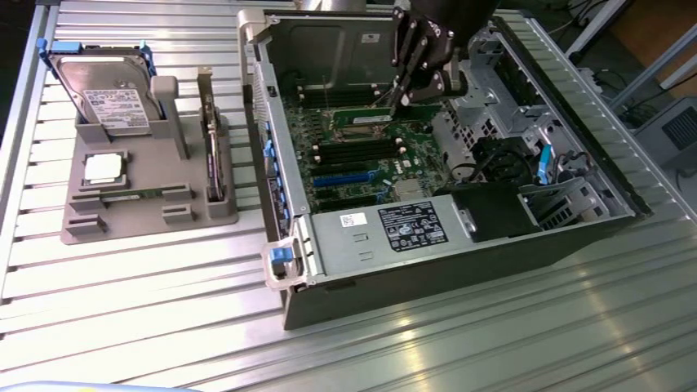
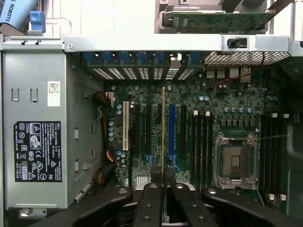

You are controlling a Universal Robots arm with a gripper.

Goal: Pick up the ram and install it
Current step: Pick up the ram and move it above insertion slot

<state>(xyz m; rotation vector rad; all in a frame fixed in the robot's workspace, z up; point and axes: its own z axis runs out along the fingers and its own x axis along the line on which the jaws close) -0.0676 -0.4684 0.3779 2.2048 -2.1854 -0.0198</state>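
Black fingers (image 2: 152, 201) right up against the lens, and the gripper (image 2: 163, 185) has them pinched nearly together on the ram (image 2: 163, 132). That's a firm hold on a thin board, seen edge-on as a pale sliver running out from the jaws. In the exterior view the arm is up at one o'clock, reaching down into the open computer case (image 1: 458, 273), with the ram hanging over the motherboard (image 1: 365, 153) (not touching it, as far as I can make out). The parts tray (image 1: 130, 233) sits way over at nine o'clock, hard drive (image 1: 104, 90) on it, well apart from the action.

Step in hand, I'd say, is lining up for the seat. The stick runs parallel to the slots, which is a good sign. From the wrist camera, though, its edge lies over the expansion area, with the blue slot (image 2: 171, 130) just beside it, rather than over the black memory slots (image 2: 202, 142) next to the processor socket (image 2: 235, 161). Parallax may be fooling me there.

Doing this well means holding the board upright and square along the slot. Both ends should sit centred between the white end clips (image 2: 195, 113), with even, straight pressure. Any tilt risks jamming one corner or flexing the board.
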